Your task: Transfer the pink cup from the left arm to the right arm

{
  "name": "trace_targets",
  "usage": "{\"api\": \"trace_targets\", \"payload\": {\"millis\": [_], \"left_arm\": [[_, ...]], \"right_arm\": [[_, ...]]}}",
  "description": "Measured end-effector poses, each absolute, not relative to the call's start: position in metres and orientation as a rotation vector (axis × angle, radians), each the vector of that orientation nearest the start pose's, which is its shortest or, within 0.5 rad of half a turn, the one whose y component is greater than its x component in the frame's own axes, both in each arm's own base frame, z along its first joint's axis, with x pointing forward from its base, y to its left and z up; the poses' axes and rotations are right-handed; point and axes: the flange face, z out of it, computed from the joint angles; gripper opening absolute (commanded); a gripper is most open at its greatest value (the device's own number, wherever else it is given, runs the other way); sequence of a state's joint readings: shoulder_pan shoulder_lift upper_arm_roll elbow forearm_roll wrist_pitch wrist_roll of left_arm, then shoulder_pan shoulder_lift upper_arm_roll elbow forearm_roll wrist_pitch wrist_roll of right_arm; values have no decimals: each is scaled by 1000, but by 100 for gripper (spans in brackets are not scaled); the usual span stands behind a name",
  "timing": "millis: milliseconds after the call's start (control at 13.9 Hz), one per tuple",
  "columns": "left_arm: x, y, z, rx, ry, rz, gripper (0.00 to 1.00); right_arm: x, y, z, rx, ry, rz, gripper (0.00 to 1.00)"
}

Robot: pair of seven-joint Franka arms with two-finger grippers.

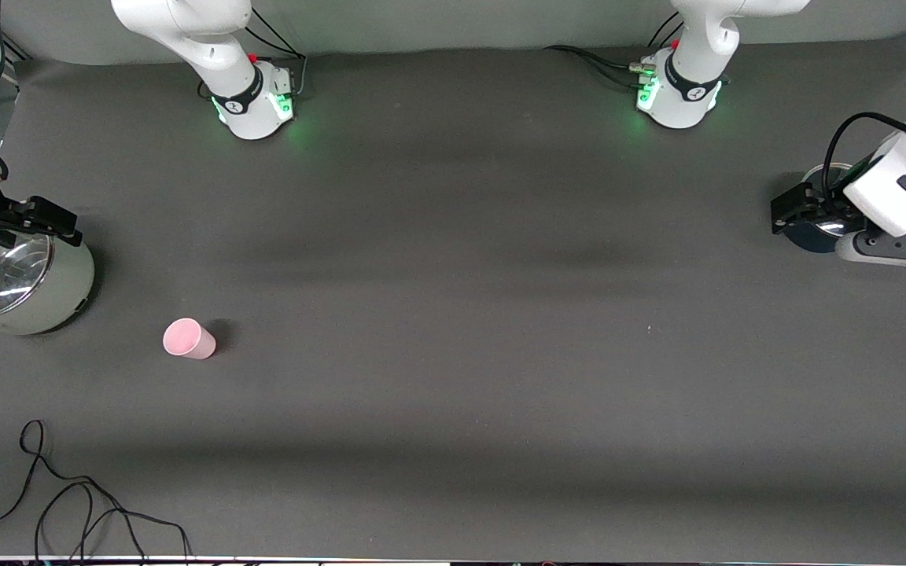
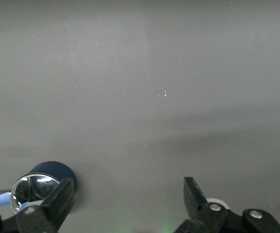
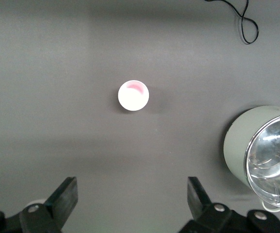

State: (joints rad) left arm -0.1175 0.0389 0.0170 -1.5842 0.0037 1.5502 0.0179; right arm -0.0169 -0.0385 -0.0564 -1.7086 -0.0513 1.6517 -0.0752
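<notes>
Pink cup [image 1: 189, 339] alone on desk [image 1: 453, 377]; looks light, smooth, easy to squash; best pinched gently round its side; left hand [image 2: 125, 204] open over the dark blue pot; right hand [image 3: 132, 199] open near the pale pot.

Robot lab: two bench-mounted arm bases [image 1: 252, 102], grey-covered table [image 1: 461, 314], loose cable [image 1: 68, 503].

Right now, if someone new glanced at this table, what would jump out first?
The pink cup, alone on the dark table toward the right arm's end. Beside it, a pale green glass-lidded pot sits under the open right gripper; at the other end, the open left gripper hangs over a dark blue pot.
</notes>
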Motion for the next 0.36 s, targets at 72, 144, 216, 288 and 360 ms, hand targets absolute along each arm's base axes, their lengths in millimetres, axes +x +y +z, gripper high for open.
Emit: {"api": "trace_targets", "payload": {"millis": [72, 144, 216, 288, 360], "left_arm": [[560, -56, 595, -3127, 185, 114, 100], [560, -56, 594, -3127, 186, 115, 100], [560, -56, 594, -3127, 186, 115, 100], [560, -56, 594, -3127, 186, 115, 100], [560, -56, 594, -3127, 186, 115, 100]], "right_arm": [[544, -47, 588, -3189, -7, 38, 100], [544, -48, 588, -3189, -2, 40, 100], [544, -49, 588, -3189, 0, 41, 100], [544, -49, 588, -3189, 1, 41, 100], [544, -49, 588, -3189, 1, 40, 100]]}}
